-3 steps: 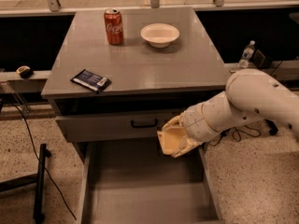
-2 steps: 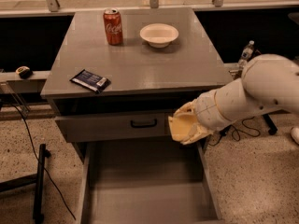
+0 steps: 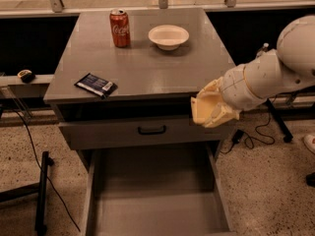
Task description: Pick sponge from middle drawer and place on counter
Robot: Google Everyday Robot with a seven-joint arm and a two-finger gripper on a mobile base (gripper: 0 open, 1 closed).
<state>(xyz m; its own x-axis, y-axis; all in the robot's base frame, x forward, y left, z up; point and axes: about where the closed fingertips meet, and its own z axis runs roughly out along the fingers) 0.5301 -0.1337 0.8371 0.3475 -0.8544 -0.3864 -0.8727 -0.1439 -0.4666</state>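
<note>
The middle drawer [image 3: 152, 186] is pulled out at the bottom, and its flat grey floor is bare. My gripper [image 3: 212, 107] hangs at the counter's front right corner, about level with the counter edge and above the drawer's right side. It is shut on the sponge [image 3: 202, 113], a pale yellow wavy piece held between the cream fingers. The grey counter [image 3: 147, 65] lies to the left of and behind the gripper.
On the counter stand a red cola can [image 3: 119, 28] and a white bowl [image 3: 168, 36] at the back, with a dark packet [image 3: 95, 85] at the front left. A shut drawer front with a black handle [image 3: 151, 130] sits above the open drawer. Cables [image 3: 248, 136] lie on the floor to the right.
My gripper has lifted the sponge up and to the right, from in front of the upper drawer front to the counter's front right corner.
</note>
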